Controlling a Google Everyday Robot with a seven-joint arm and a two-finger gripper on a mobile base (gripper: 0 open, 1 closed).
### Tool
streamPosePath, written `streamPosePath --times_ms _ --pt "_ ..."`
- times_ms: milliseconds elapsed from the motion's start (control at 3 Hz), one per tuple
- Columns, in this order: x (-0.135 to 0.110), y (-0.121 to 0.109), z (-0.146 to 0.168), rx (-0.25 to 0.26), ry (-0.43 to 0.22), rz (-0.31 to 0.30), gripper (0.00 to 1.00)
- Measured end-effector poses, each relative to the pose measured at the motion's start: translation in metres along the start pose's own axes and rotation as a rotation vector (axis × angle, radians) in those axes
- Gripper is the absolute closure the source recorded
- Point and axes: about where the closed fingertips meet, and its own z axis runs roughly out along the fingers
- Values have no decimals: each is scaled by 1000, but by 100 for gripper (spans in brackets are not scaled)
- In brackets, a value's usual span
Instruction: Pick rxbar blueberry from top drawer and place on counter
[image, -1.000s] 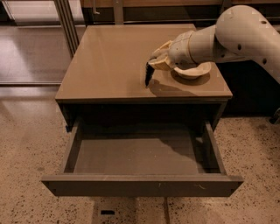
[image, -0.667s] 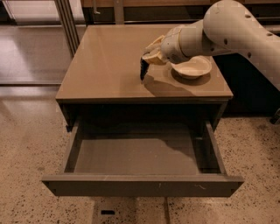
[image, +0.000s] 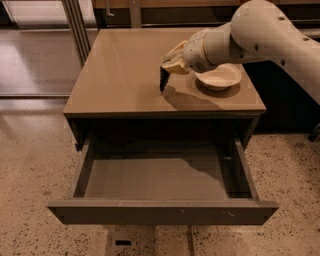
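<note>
Now you're at the placing step, I'd judge. Your gripper (image: 169, 66), just left of the bowl (image: 220, 77), pinches the rxbar blueberry (image: 163, 80) upright, its lower end at or nr the counter (image: 115, 75). The top drawer (image: 160, 212), below & in front of the bowl, stands open and bare. Next move likely: ease down, let go, lift clear w/o nudging the bowl.

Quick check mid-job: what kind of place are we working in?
Likely an office break area: terrazzo floor, glossy counter above the open top drawer, a bowl. The gripper holds the rxbar blueberry over the counter, beside the bowl.
</note>
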Motion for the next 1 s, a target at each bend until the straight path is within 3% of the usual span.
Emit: streamPosePath --times_ms 667,1000 --pt "0 0 0 0 0 0 13" --pt "0 0 0 0 0 0 0"
